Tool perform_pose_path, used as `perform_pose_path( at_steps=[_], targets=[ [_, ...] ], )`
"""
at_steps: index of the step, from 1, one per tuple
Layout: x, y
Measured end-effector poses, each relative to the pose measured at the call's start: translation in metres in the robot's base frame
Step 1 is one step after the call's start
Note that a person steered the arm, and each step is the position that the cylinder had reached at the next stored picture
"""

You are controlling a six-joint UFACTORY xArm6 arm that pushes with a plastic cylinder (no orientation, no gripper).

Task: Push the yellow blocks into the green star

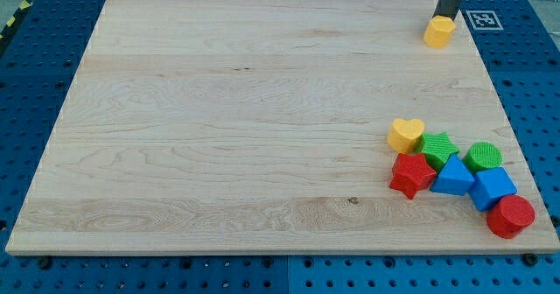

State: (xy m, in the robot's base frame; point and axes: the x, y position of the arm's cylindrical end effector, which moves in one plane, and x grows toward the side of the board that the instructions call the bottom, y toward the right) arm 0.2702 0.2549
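This is a lab or robotics test bench. A pale wooden board (262,128) lies on a blue perforated metal table (35,58). A printed black-and-white marker (483,19) sits by the board's top right corner, and yellow-black hazard tape (13,21) shows at the view's top left.

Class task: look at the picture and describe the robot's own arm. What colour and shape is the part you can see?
Only a short piece shows: a straight, dark rod, nearly black, running out of the view's top. My tip is plain, with no cables, markings or sleeve visible.
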Motion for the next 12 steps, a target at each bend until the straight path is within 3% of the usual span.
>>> perform_pose_path(
  at_steps=[3,4,5,7,12],
  targets=[
    [0.052,-0.062],
    [0.091,-0.071],
    [0.121,-0.065],
    [0.1,-0.035],
    [0.198,-0.044]
  ],
)
